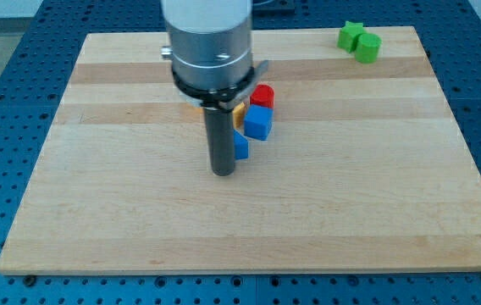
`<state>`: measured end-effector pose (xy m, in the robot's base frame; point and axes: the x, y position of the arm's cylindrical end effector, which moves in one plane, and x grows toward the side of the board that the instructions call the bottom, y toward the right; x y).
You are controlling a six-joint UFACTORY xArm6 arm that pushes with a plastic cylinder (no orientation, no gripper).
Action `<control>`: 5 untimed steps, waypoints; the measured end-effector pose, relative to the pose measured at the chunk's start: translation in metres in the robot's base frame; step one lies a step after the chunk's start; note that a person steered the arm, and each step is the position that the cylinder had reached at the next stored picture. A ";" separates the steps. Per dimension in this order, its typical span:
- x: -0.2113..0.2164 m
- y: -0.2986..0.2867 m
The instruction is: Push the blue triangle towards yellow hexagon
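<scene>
My tip [223,173] touches the blue triangle [240,145] from its left, gripping nothing; blue cube [258,123], red block [262,95], yellow block [239,114] just above.

Bright, even light; faint shadows

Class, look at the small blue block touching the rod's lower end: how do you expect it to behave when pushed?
The blue block looks rigid with flat faces, so it will probably slide, not roll. It looks small and low, so tipping seems unlikely. My tip sits against its left side, and the blue cube lies close behind, so an off-centre push may turn it or bump that neighbour.
</scene>
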<state>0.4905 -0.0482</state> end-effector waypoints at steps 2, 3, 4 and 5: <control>0.001 -0.003; 0.001 0.026; 0.000 0.031; -0.024 0.037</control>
